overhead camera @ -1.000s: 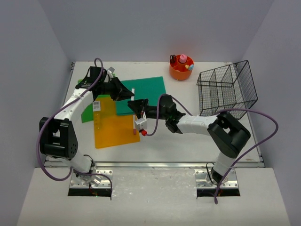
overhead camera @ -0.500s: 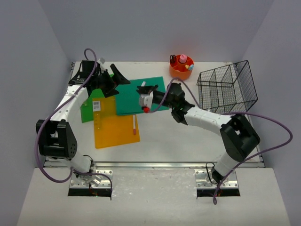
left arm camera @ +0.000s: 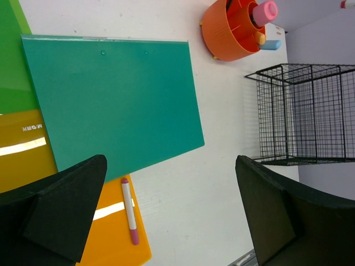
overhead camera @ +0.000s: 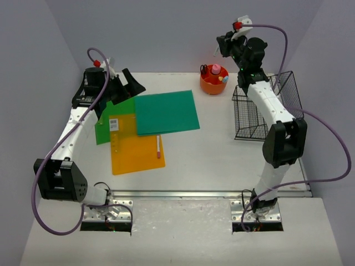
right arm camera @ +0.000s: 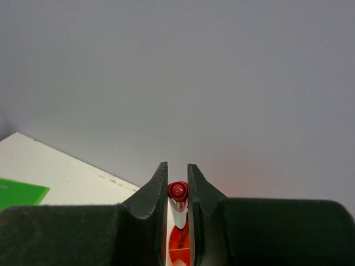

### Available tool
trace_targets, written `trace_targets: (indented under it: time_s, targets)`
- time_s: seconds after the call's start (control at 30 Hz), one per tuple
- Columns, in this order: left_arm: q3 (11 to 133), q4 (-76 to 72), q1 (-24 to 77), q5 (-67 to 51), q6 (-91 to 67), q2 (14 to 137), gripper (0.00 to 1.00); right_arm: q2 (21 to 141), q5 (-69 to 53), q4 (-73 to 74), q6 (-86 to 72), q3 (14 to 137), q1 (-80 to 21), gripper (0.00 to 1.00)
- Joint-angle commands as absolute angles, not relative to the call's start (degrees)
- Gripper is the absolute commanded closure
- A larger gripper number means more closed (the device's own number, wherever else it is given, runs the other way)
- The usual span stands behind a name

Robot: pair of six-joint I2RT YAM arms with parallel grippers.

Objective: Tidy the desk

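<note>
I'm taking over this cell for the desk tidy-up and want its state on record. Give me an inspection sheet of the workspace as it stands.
Surface: white desk, metal rail along its front; no spills or marks seen.
Job's things: teal folder lies over a light green folder and an orange folder; pink-tipped pen on the orange one; orange holder at the back; wire basket at right.
Clutter: nothing seen.
Grippers: left gripper open, empty, above the folders; right gripper shut on a red-capped marker, high above the holder.
Cables: purple cables loop off both arms, none seen snagged.
Surroundings: lavender walls; nothing else seen.
</note>
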State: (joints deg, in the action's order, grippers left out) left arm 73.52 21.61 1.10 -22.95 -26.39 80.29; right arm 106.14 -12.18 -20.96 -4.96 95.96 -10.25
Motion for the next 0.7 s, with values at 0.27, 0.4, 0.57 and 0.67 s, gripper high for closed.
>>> trace_targets:
  time_s: [0.27, 0.4, 0.57, 0.67]
  targets:
    - [75.0, 21.4, 1.1, -18.3, -23.1, 78.7, 0.00, 123.1, -1.4, -24.9, -15.2, 109.9, -5.8, 1.00]
    - [73.5, 21.5, 1.1, -16.9, -22.3, 77.7, 0.00, 126.1, 1.7, -27.6, -11.9, 112.4, -5.5, 1.00]
    - [72.4, 21.5, 1.1, -15.9, -21.4, 77.5, 0.00, 129.0, 2.9, -28.8, -9.8, 114.0, -5.4, 1.00]
    - [72.3, 21.1, 1.1, -16.1, -20.4, 77.9, 0.00, 130.1, 3.2, -29.3, -9.6, 112.9, -5.3, 1.00]
